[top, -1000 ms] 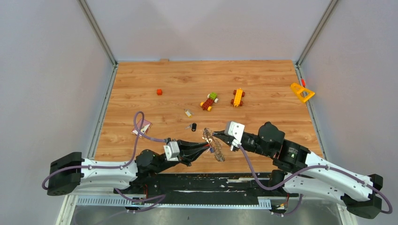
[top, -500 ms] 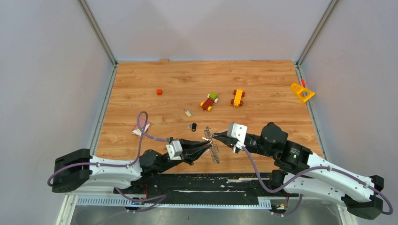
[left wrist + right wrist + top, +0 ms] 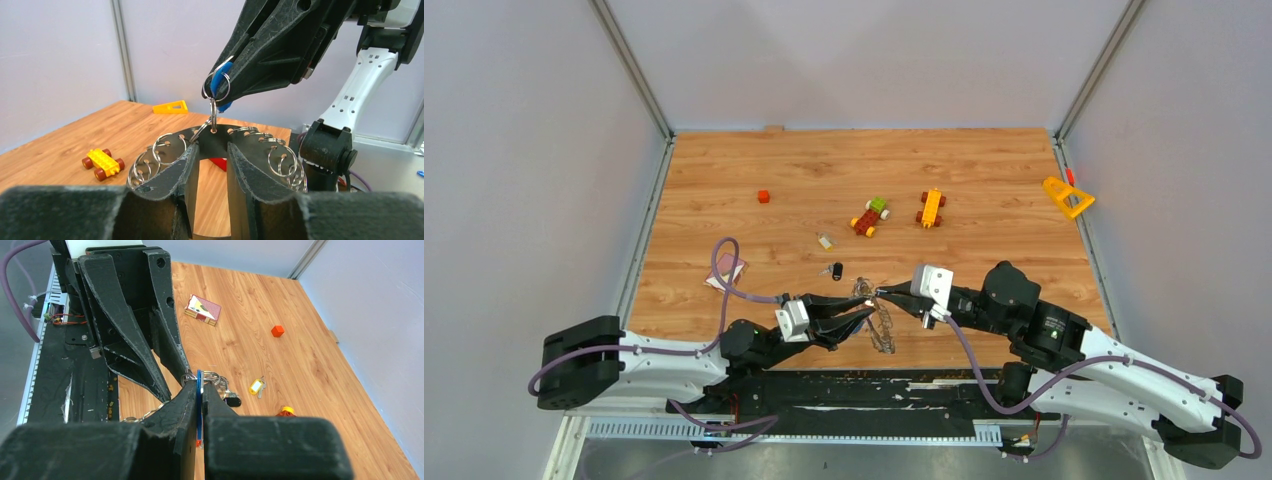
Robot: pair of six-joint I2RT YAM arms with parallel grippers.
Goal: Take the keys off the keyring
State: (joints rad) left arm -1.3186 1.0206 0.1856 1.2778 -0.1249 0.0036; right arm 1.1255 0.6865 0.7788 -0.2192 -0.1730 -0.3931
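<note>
Fingers [image 3: 182, 170] of the left gripper [image 3: 212, 150] have eased apart over the last second. They now stand part-open, with a clear gap between them and the ring's band showing in it. Their tips sit at the inner edge of the ring [image 3: 252, 145]; I cannot tell whether they bear on it. The right gripper [image 3: 200, 387] stays pinched tight on the blue key [image 3: 218, 86], just above the ring. From above, the ring has sagged a little between the two tips.

By my reading the left has let go to regrip, so the ring hangs by the blue key's split loop [image 3: 213, 112], and that key is not yet free.

The ring is a flat, dark metal band with punched holes, and thin bright wire loops [image 3: 165, 147] are threaded through them. The blue key's head is smooth plastic. A black key [image 3: 836, 270] and a yellow key [image 3: 825, 241] lie loose on the wood-grain table [image 3: 984, 170], near the ring.
</note>
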